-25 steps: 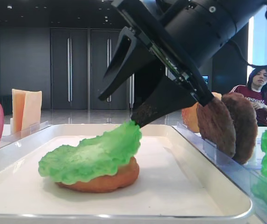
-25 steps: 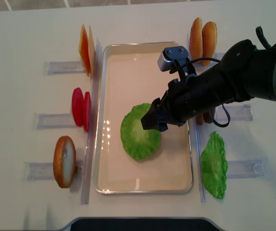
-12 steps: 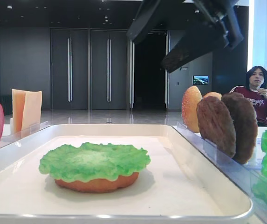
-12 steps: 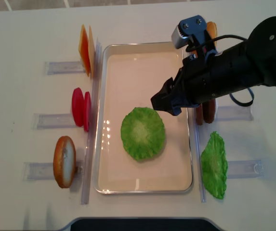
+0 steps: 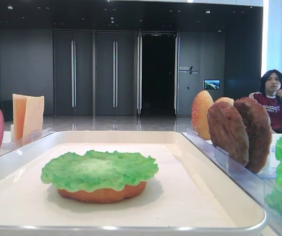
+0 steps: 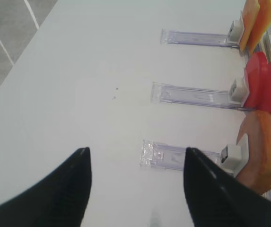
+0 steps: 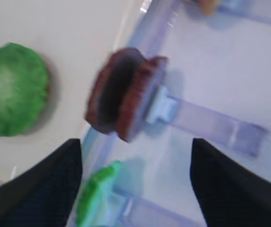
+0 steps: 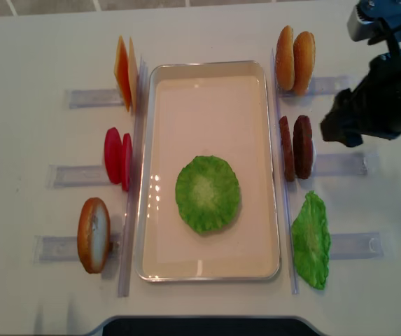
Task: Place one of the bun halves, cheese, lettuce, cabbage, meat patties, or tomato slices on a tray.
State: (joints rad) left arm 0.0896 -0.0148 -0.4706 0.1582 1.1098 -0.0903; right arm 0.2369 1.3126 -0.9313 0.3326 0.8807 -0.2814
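One lettuce [image 8: 208, 194] leaf lies flat on a bun half [image 5: 103, 192] in the tray [image 8: 207, 267]. Right gripper [image 8: 340, 131] hangs empty, jaws wide, right of the meat patties [image 8: 295, 148]; left gripper [image 6: 135, 189] gapes too.

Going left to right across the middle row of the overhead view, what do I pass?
Tomato slices → tray → lettuce on the tray → meat patties → right pincer.
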